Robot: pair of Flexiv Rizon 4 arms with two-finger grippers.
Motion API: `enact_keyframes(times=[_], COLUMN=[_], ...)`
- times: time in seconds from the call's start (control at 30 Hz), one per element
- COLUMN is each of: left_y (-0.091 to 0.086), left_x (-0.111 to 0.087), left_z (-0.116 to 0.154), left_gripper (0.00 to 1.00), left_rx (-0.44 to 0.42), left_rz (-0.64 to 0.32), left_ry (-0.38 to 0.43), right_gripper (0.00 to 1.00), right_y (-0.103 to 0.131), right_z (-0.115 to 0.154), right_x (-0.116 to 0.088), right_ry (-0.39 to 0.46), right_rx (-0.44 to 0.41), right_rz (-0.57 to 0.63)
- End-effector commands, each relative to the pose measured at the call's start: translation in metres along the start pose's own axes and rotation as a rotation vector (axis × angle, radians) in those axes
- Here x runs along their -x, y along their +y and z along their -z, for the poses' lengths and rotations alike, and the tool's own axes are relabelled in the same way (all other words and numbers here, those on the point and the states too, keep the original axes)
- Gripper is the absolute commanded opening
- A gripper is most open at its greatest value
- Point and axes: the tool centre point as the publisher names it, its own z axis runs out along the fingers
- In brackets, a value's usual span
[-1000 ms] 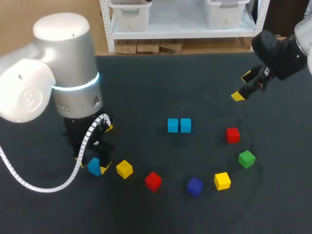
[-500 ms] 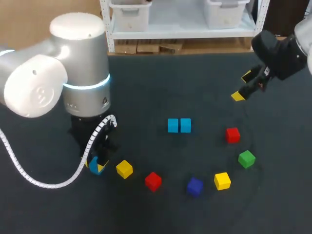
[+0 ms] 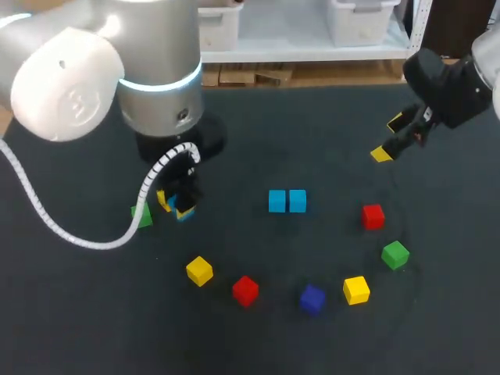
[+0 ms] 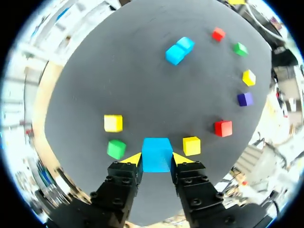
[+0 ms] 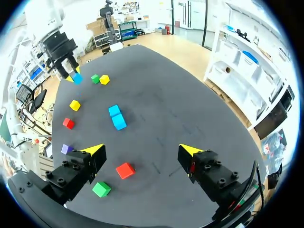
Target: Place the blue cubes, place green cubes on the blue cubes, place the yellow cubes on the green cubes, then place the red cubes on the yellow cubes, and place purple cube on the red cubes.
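Observation:
My left gripper (image 3: 179, 205) is shut on a blue cube (image 4: 156, 154), held above the table's left part; the cube (image 3: 185, 210) shows just under the wrist. Two more blue cubes (image 3: 287, 201) sit side by side at the table's middle. A green cube (image 3: 141, 215) and a yellow cube (image 4: 113, 123) lie close below the left gripper. In an arc along the front lie a yellow cube (image 3: 199, 271), a red cube (image 3: 245, 290), a purple cube (image 3: 312, 298), a yellow cube (image 3: 356, 290), a green cube (image 3: 395, 255) and a red cube (image 3: 373, 216). My right gripper (image 3: 394, 137) hangs open and holds nothing at the back right.
The dark table (image 3: 258, 141) is bare behind the blue pair. From the right wrist, the red cube (image 5: 125, 169) and the green cube (image 5: 101, 189) lie nearest, under the open right gripper (image 5: 141, 150). My left arm's bulky body covers the back left corner.
My left gripper has shut on the blue cube at the front left, lifted it and carried it back and to the right. A green cube came into sight. The right arm kept still.

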Motion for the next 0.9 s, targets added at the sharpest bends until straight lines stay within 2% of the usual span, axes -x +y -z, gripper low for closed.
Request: enact_keyframes(times=[0.03, 0.2, 0.33, 0.57, 0.9], left_y=[0.007, 0.009, 0.007, 0.011, 0.004], left_x=[0.034, 0.066, 0.082, 0.095, 0.114], left_z=[-0.006, -0.019, -0.018, -0.026, -0.043], left_gripper=[0.00, 0.00, 0.00, 0.00, 0.00], left_rx=[-0.034, -0.072, -0.069, -0.066, -0.054], left_rz=[-0.321, -0.416, -0.469, -0.535, -0.599], left_ry=[0.004, -0.015, -0.022, -0.058, -0.016], right_gripper=[1.00, 1.00, 1.00, 1.00, 1.00], right_y=[-0.001, -0.001, -0.001, -0.001, -0.001], right_z=[0.000, 0.000, 0.000, 0.000, 0.000], right_x=[0.000, 0.000, 0.000, 0.000, 0.000], right_ry=[-0.002, -0.002, -0.002, -0.002, -0.002], right_rx=[0.002, 0.002, 0.002, 0.002, 0.002], right_rz=[0.001, 0.001, 0.001, 0.001, 0.001])
